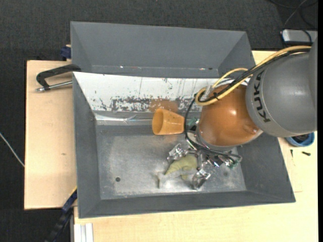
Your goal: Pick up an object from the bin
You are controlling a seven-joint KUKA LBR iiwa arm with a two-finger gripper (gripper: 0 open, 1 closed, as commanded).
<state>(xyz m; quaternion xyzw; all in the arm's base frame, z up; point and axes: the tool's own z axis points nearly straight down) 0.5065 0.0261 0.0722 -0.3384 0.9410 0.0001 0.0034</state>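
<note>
The grey bin (108, 150) takes most of the frame. The arm (282, 100) reaches in from the right. An orange cup (167, 122) lies on its side at centre, against the back wall. Lower centre, a pale olive, limp-looking figure (181, 167) lies just beside the claw (201, 169). I cannot tell whether the claw is released or clenched. The figure is probably light and soft, and best pinched across its thicker middle.

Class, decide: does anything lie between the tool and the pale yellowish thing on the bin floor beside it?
Nothing visible does. The tool is right at the pale yellowish thing; the orange cup lies on its side, apart, farther back.
</note>
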